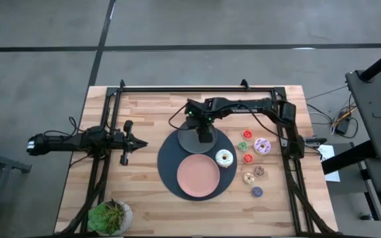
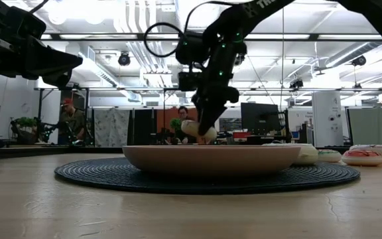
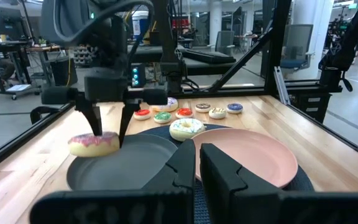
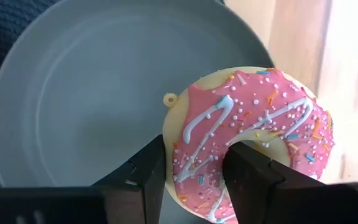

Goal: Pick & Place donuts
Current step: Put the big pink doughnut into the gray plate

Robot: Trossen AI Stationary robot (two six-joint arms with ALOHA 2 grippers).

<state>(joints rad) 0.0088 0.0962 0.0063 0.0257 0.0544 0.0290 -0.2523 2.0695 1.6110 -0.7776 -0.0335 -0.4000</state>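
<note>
Right gripper (image 3: 107, 127) clenched on pink donut (image 4: 253, 140), one finger through its hole, held over the grey plate (image 4: 92, 93). Left gripper (image 1: 139, 143) closed, idle at the table's left.

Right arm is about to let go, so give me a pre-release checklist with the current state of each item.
1. Right gripper jaws clamp the pink-frosted sprinkled toy donut through its hole: ok.
2. Donut over the flat round grey plate: ok, near its rim.
3. Donut touching plate: cannot tell.
4. Grey plate bare of other donuts: ok.
5. Left gripper clear, beside the dark round mat: ok.
</note>
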